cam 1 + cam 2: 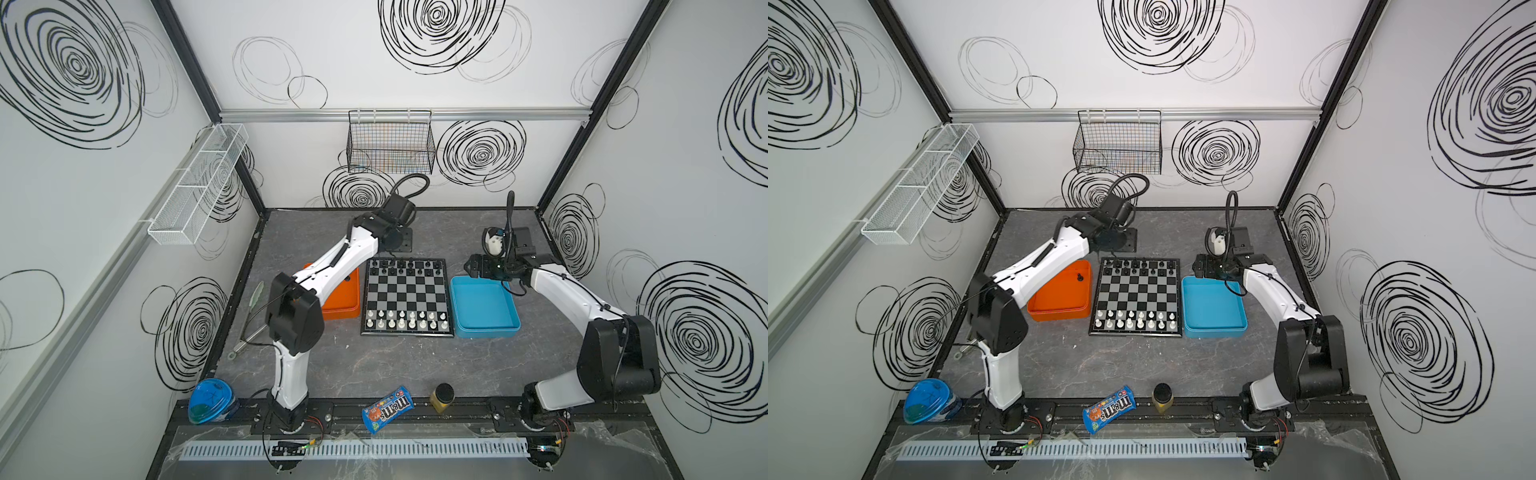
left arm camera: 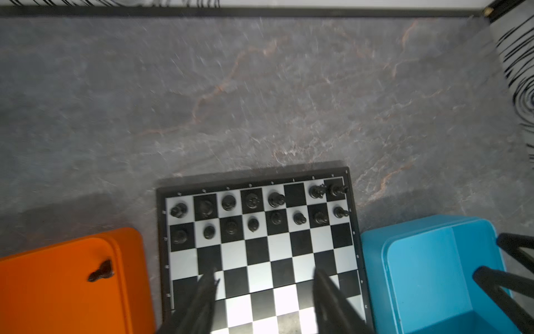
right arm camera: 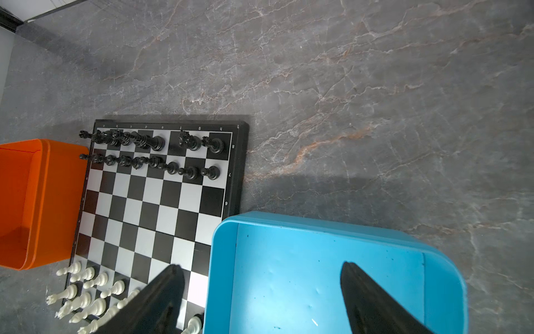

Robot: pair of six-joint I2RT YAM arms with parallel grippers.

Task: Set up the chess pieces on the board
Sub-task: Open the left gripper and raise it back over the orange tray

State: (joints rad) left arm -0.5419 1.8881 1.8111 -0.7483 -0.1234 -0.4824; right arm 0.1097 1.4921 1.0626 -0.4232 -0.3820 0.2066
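Observation:
The board (image 1: 405, 297) lies mid-table between an orange tray (image 1: 340, 309) and a blue tray (image 1: 484, 307). Black chess pieces (image 2: 252, 201) fill its two far rows, apart from one bare square (image 2: 294, 195). White pieces (image 1: 401, 322) stand along the two near rows. One black piece (image 2: 101, 271) lies on its side in the orange tray. My left gripper (image 2: 267, 282) hangs open and empty above the board, its fingers (image 2: 208, 289) blurred. My right gripper (image 3: 260, 267) is open and empty over the blue tray's board-side rim.
The blue tray (image 3: 332, 289) holds nothing. Along the front rail sit an M&M's bag (image 1: 386, 409), a yellow jar with a black lid (image 1: 442, 397) and a blue-lidded bowl (image 1: 210, 401). A black wire basket (image 1: 390, 143) hangs on the back wall.

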